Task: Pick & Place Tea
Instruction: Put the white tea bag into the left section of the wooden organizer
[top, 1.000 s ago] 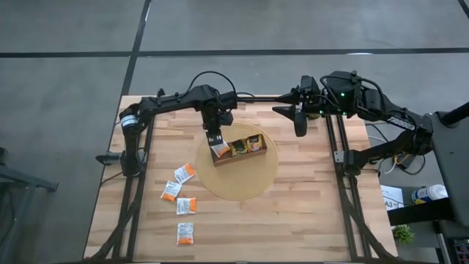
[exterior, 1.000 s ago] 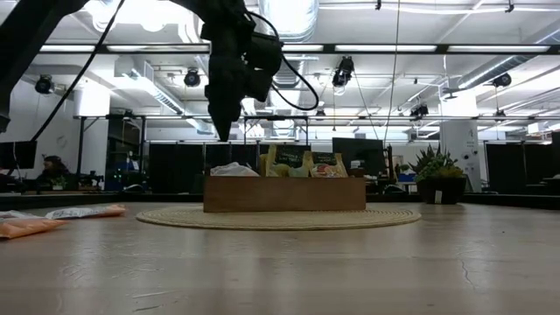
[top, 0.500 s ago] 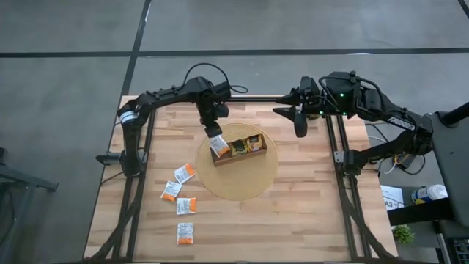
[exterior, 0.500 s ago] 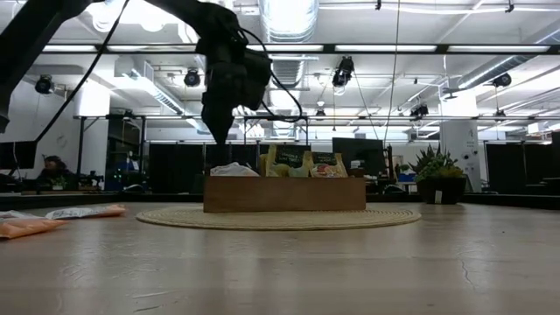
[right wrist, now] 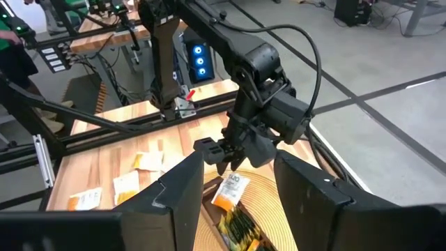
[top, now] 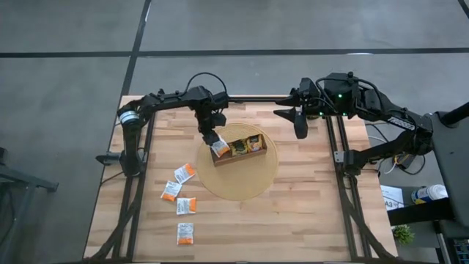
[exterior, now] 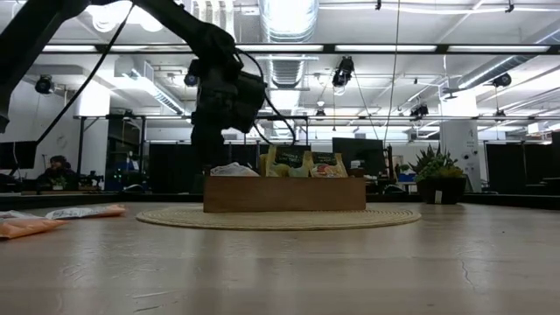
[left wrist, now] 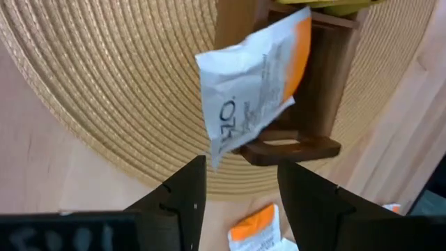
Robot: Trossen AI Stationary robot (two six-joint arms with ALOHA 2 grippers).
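Left pincer [top: 211,134] hovers just beyond the tray's [top: 253,155] left end, jaws apart, empty. White-and-orange sachet [top: 219,148] lies tilted, overhanging that end compartment's rim. Risk: it may slide out onto the mat [top: 242,187]. Four sachets [top: 182,199] wait on the surface's near left. Right pincer [top: 300,126] idles far right, part-open, empty.

A light wooden bench [top: 308,213] carries a round woven mat [top: 238,180] near its centre. Four white-and-orange tea sachets [top: 181,203] lie directly on the boards at about eight o'clock from the mat, loosely scattered and apart from one another.
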